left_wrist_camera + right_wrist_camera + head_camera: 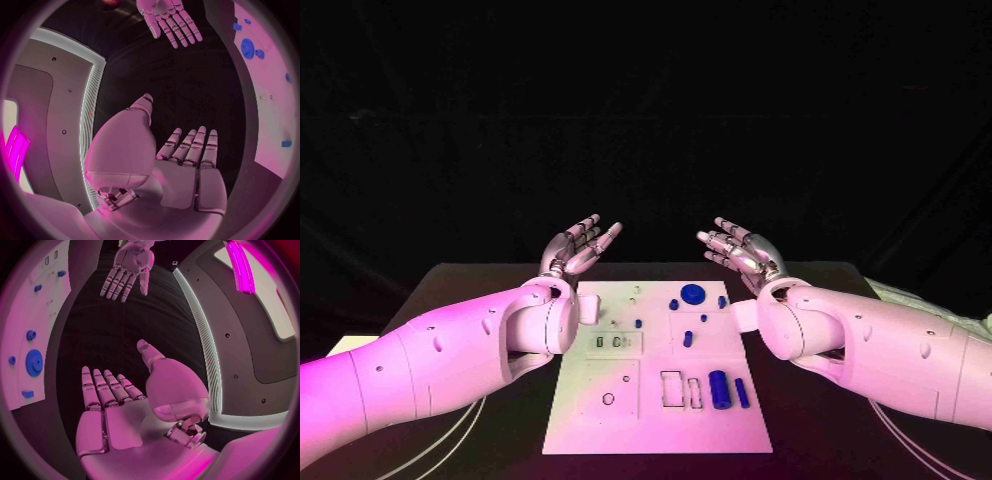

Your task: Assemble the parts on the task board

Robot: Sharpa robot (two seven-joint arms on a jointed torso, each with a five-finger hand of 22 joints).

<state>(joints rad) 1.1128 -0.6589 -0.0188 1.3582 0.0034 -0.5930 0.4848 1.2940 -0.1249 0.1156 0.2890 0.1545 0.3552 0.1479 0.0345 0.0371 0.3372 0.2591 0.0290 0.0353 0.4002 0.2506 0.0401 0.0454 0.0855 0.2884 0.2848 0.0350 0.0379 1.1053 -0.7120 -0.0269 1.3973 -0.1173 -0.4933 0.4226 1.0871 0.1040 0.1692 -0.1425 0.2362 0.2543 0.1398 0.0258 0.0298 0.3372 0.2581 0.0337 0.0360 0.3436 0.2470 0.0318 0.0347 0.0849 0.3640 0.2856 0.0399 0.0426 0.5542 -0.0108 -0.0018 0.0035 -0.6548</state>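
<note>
Evidently nothing is being assembled yet: the left robot hand and right robot hand are hovering wide and empty beyond the task board. Next, one is needing to reach a blue part.

Black table set before a dark, folded backdrop curtain; pale cables trail across its near edge.

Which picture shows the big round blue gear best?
The right wrist view shows the blue gear best: it is large there, with its teeth visible, lying on the task board. The left wrist view shows it near the rim, smaller. In the head view it is a small blue disc.
</note>
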